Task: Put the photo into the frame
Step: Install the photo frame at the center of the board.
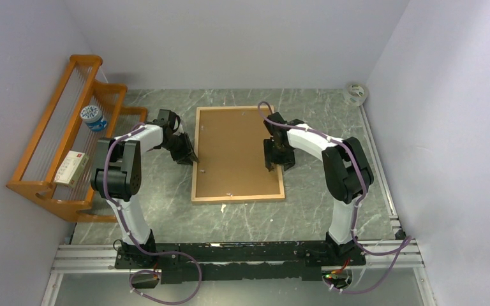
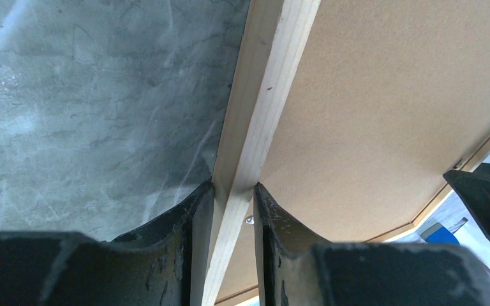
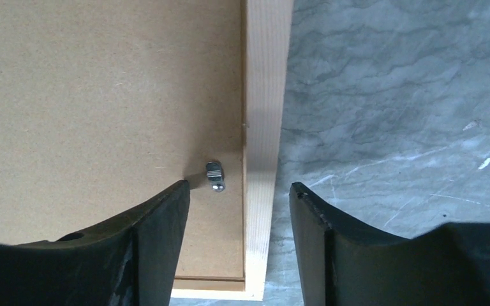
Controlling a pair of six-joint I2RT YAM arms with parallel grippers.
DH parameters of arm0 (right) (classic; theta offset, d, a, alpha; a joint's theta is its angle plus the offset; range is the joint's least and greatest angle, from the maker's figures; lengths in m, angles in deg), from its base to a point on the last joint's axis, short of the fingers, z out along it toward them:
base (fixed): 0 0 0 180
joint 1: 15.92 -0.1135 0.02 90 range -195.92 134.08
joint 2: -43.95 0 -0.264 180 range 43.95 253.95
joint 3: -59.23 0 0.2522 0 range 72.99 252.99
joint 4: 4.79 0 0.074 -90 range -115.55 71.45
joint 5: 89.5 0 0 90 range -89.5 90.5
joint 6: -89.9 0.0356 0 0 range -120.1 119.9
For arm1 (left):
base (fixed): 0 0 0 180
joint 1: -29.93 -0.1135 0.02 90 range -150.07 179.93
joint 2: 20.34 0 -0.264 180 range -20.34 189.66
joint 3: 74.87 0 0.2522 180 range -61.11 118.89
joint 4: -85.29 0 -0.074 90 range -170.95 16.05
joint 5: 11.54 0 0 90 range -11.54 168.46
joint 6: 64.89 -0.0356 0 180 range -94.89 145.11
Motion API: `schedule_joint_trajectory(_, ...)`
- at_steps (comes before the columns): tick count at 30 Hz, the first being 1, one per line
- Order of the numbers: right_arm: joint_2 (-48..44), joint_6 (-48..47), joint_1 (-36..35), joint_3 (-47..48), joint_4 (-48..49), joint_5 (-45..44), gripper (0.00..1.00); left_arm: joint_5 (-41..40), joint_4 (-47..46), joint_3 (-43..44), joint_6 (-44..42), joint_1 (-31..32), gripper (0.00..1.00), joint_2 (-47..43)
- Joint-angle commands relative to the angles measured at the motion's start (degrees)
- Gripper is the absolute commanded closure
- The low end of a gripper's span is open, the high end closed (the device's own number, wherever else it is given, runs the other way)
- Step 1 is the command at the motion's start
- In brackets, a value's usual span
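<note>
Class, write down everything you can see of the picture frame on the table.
The frame is a thin rectangle of pale wood, lying flat, back up, on the grey marbled table, long sides running away from the arms. A brown backing board fills it, with a small metal clip by the right rail. The left gripper pinches the left rail between its fingers; the right gripper straddles the right rail, open.

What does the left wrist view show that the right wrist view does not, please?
Only the left wrist view: the left tool shut on the frame, one finger on each side of its light-wood rail. Only the right wrist view: the right tool open astride a rail, with gaps on both sides, near a metal clip. Both: the frame, the brown backing board inside it and the grey marbled table.
</note>
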Motion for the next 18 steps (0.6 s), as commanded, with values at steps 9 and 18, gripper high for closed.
schedule_joint_trajectory(9, 1.0, 4.3, 0.2, 0.3, -0.5, -5.5, 0.48, 0.0, 1.9, -1.4, 0.4, 0.5, 0.67, 1.3)
schedule_joint_trajectory(18, 0.5, 7.2, 1.1, -1.9, 1.7, -4.4, 0.47, 0.2, 1.9, -1.6, 0.3, 0.5, 0.67, 1.6)
